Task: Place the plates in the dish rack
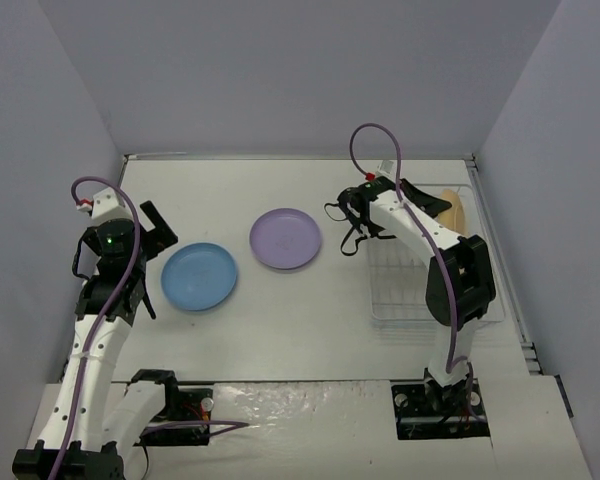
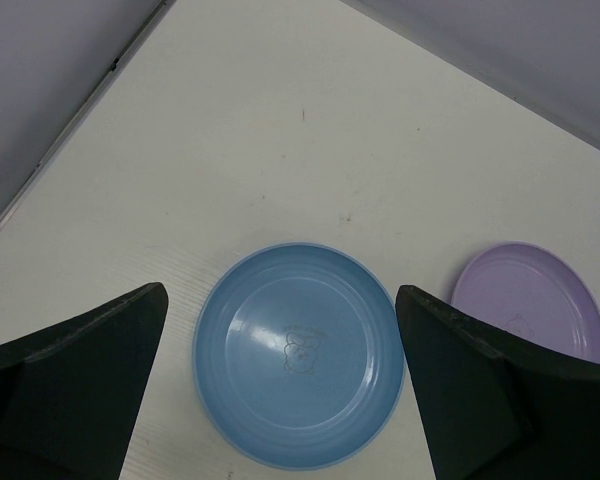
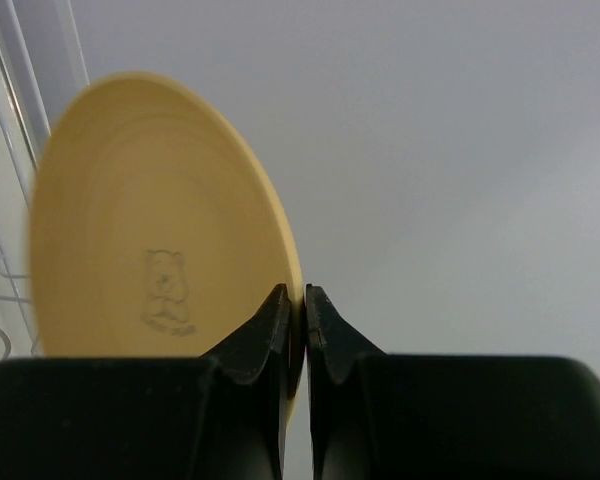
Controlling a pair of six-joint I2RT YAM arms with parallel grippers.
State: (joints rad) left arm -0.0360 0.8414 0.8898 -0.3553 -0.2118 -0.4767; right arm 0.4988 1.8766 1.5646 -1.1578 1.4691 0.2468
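Black right gripper pinching rim of orange-yellow plate, plate upright on edge at far end of dish rack, slots likely below; seated or not, cannot tell. Left gripper spread wide, blue plate flat just below-ahead, lavender plate beyond toward rack. Right wrist view shows rim pinch; top view hides it

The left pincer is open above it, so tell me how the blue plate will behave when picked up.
The blue plate lies flat with a low rim, so its edge is probably hard to get under. Its faint sheen suggests it may slip. It looks thin and stiff, likely light.
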